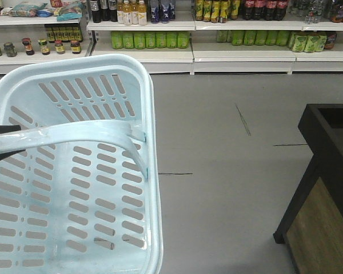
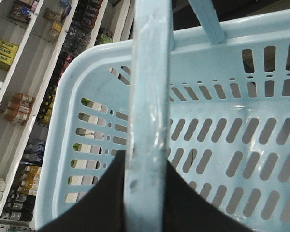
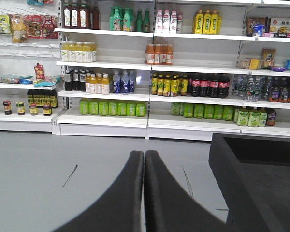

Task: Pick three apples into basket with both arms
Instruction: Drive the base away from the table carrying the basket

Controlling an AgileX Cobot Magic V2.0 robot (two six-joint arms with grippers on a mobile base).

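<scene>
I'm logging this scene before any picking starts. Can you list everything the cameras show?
basket: one, pale blue, slotted sides and bottom, nothing inside, front left of the front view.
basket handle: one, pale blue, flat, raised across the basket.
shelves: several tiers, white, along the far wall.
bottled drinks: many, green, yellow, orange and dark, in rows on the shelves.
jars: several, dark, low shelf at far left.
display stand: one, black rim with a wood-tone side, at right; contents hidden.
floor: grey, scuffed, between the basket and the shelves.
left gripper: black, one finger on each side of the basket handle, closed on it.
right gripper: black, fingers together, holding nothing.
</scene>
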